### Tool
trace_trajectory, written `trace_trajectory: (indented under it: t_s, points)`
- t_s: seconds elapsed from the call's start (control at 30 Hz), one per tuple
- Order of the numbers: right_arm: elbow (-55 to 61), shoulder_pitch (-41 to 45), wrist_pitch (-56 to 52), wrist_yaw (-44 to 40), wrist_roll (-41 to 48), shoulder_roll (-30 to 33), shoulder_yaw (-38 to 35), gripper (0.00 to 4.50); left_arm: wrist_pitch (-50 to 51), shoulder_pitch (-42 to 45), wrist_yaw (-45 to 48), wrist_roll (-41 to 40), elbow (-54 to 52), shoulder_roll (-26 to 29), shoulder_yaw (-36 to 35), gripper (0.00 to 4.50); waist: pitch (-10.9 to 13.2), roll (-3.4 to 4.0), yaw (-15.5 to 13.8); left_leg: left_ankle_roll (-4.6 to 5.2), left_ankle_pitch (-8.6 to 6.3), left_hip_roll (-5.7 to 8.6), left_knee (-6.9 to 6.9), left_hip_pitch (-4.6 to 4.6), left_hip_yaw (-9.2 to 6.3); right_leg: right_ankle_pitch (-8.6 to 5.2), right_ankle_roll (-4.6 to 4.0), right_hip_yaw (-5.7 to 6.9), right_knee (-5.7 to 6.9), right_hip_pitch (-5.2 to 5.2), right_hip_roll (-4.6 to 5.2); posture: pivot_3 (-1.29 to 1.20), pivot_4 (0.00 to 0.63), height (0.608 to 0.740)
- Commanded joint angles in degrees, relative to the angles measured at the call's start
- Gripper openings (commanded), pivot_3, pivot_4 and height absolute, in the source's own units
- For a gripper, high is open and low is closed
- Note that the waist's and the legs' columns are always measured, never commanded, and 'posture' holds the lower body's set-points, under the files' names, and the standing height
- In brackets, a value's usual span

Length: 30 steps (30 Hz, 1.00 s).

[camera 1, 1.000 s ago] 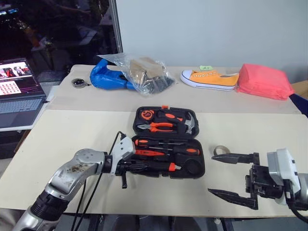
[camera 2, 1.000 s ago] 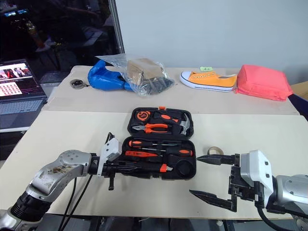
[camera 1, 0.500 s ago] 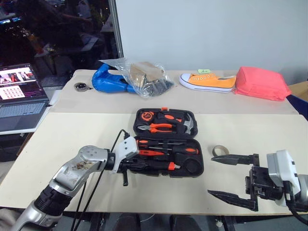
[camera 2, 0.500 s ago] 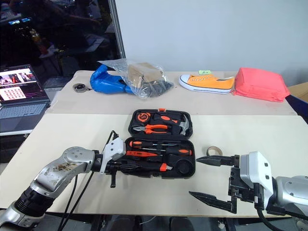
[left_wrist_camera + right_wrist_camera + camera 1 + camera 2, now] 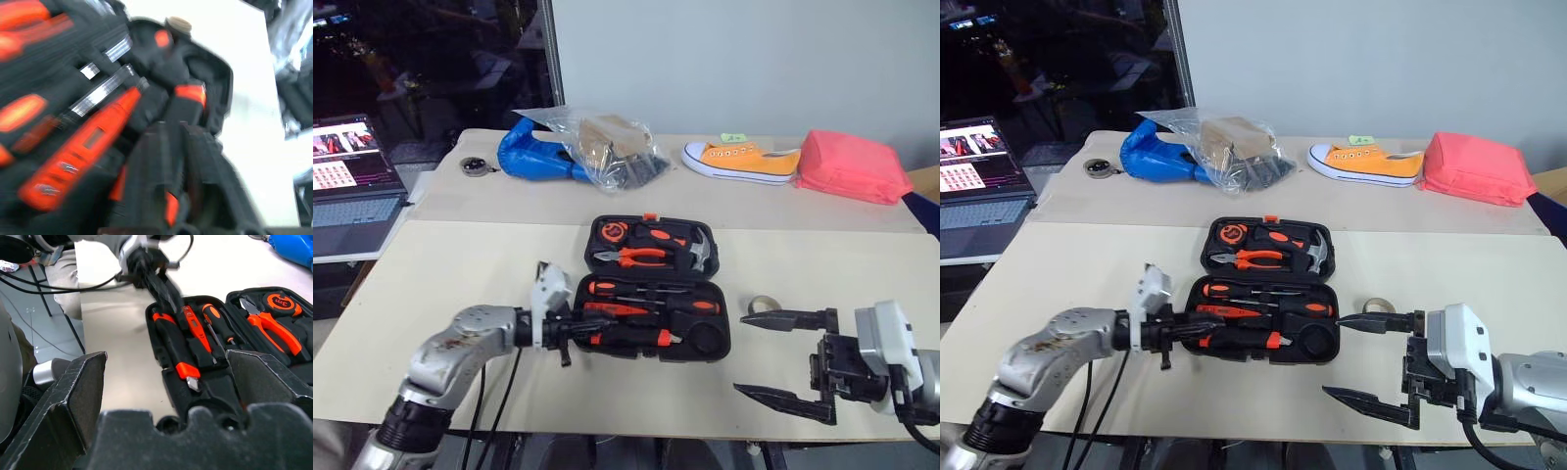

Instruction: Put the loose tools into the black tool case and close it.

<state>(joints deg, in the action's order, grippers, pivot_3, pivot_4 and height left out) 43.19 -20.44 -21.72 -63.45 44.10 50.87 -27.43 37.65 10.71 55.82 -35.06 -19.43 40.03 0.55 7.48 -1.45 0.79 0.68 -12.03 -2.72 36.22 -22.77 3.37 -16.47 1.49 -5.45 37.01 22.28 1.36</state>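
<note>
my right end effector (image 5: 786,360) is nearest, hovering off the bench (image 5: 440,264) at the front right edge, fingers spread wide and carrying nothing. my guess is it's parked there to stay clear of the case while the left works.

my left end effector (image 5: 570,334) sits at the left front edge of the black plastic clamshell tool case (image 5: 657,288), pointing across into the front tray. fingers are low over the stubby black-and-orange utility knife (image 5: 628,338); i cannot tell whether they're parted or pinching, and the left wrist view is too blurred to settle it. the knife looks bedded in its front recess, so i read this as the seating or let-go step.

just behind the knife, the thin-shafted screwdrivers with orange-and-black handles (image 5: 646,299) lie flat in their moulded slots. far half holds the orange-handled pliers (image 5: 632,258), the steel-headed hammer (image 5: 700,253) and an orange tape measure (image 5: 609,233). case is fully open and flat, so closing is still to do.

a small roll of tape (image 5: 763,305) sits just right of the case.
</note>
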Motion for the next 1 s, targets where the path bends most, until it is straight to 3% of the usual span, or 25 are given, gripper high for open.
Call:
trace_trajectory:
  t_s: [0.03,0.13,0.33,0.6,0.87,1.0]
  points:
    - [0.2,1.1,0.7,0.1,0.4,-0.3,0.4,4.5,-6.3,-0.9,4.2,4.4,-1.2,5.3,-0.9,2.47,0.0,0.0,0.1,0.03,-0.05,0.04,-0.08,-0.04,0.03,0.06,-0.17,-0.02,-0.04,0.04,0.03,0.0,0.15,0.74]
    - [0.0,1.4,0.8,0.3,0.2,-0.5,1.1,4.5,-14.3,-1.3,7.0,10.5,1.0,8.5,1.0,2.47,0.0,-0.04,0.0,0.04,-0.16,0.09,-0.19,-0.09,0.03,0.08,-0.22,-0.01,-0.27,0.06,0.06,0.0,0.15,0.74]
    - [0.1,1.9,1.0,0.6,-0.3,-0.9,2.1,4.5,-23.1,-0.7,9.7,16.4,3.3,8.1,5.0,2.47,0.1,-0.09,-0.2,0.05,-0.18,0.13,-0.16,-0.13,0.05,0.07,-0.2,0.04,-0.3,0.04,0.18,0.0,0.15,0.74]
    - [1.1,0.6,0.7,1.1,-0.2,-1.0,1.2,4.5,-27.3,-0.3,9.5,21.1,4.4,6.8,8.7,2.47,0.1,-0.09,0.0,0.05,-0.18,0.04,-0.11,-0.07,0.04,0.07,-0.21,0.02,-0.2,0.01,0.04,0.0,0.15,0.74]
    - [2.0,-0.5,0.8,2.3,-0.2,-1.2,1.2,4.5,-34.8,-0.2,11.4,27.8,5.7,10.0,10.8,2.47,0.1,-0.07,0.1,0.05,-0.18,0.04,-0.04,-0.03,0.06,0.07,-0.2,0.01,-0.15,-0.03,0.05,0.0,0.15,0.74]
    - [1.9,-0.8,1.1,2.5,-0.4,-1.5,1.6,4.5,-25.0,0.7,14.9,20.6,0.7,11.7,9.3,2.47,0.1,-0.06,0.0,0.05,-0.18,0.02,0.0,0.02,0.08,0.05,-0.17,0.0,-0.04,-0.04,0.04,0.0,0.15,0.74]
